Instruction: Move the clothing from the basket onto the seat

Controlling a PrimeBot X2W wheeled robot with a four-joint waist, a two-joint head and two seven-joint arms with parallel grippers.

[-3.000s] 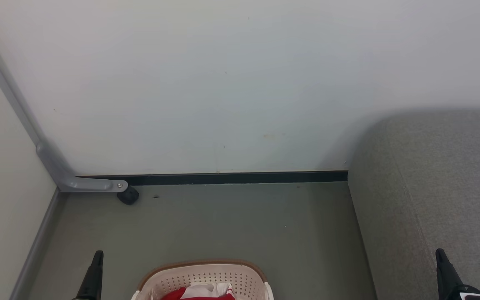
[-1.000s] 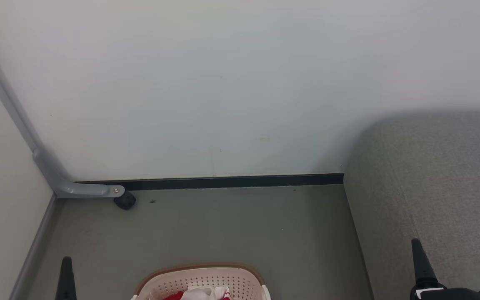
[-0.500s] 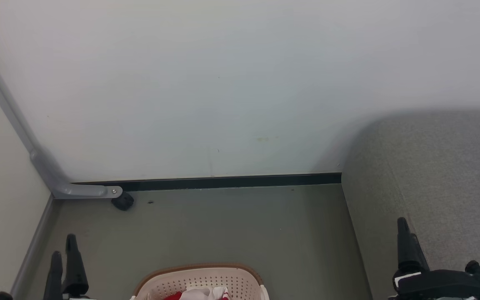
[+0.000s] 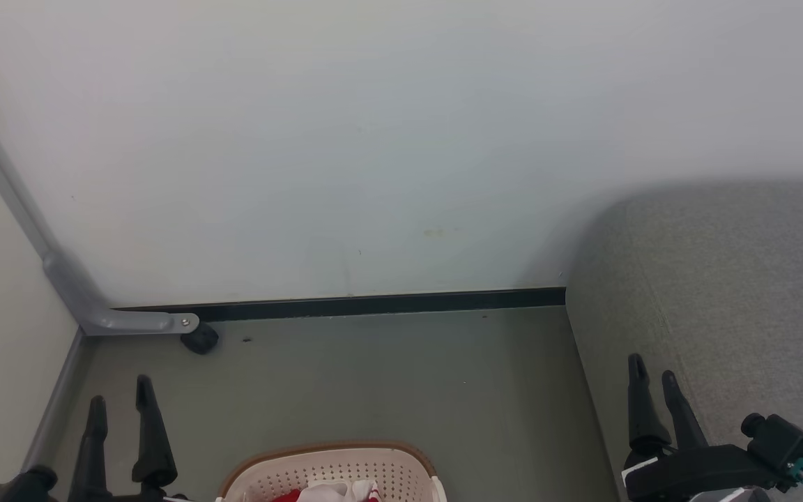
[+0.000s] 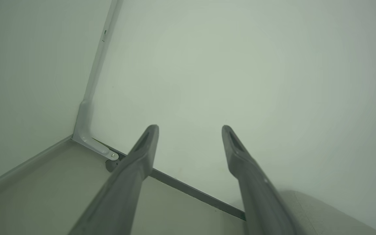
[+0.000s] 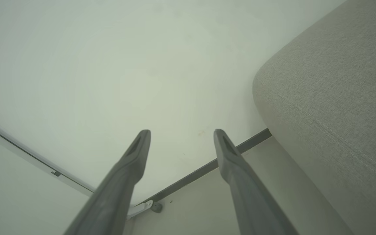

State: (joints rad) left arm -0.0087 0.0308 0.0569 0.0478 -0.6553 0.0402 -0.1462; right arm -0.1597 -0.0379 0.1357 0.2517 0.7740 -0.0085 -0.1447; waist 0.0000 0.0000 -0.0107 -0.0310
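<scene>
**Change noted.** Three seconds ago only one fingertip of each arm showed at the bottom edge of the head view. Now the left gripper (image 4: 120,392) shows both fingers at lower left, and the right gripper (image 4: 651,367) shows both fingers and its wrist body at lower right. The whole head view has also shifted slightly, so part of this is camera movement. Both pincers stand spread, with nothing between the fingers. Both wrist views show the same gap, looking at bare wall and floor.

**Bearing on task.** In my judgement the arms are only being brought into working position. No grasp has begun and the transfer has not started.

**Container.** The basket (image 4: 332,446) sits at the bottom centre between the two grippers, touching neither, with only its far half in frame. The clothing (image 4: 291,496) lies inside it, with red fabric and white trim bunched against the perforated far wall. How much of it is in there cannot be told, because the frame cuts it off. The load looks the same as in the earlier pictures.

**Beyond.** The floor (image 4: 373,376) runs from the basket to the wall (image 4: 401,139). The seat (image 4: 736,293) rises on the right, just beside the right gripper, and no clothing lies on the part shown. At far left a grey bracket (image 4: 129,322) with a black caster (image 4: 199,339) stands in the corner, well apart from the basket.
</scene>
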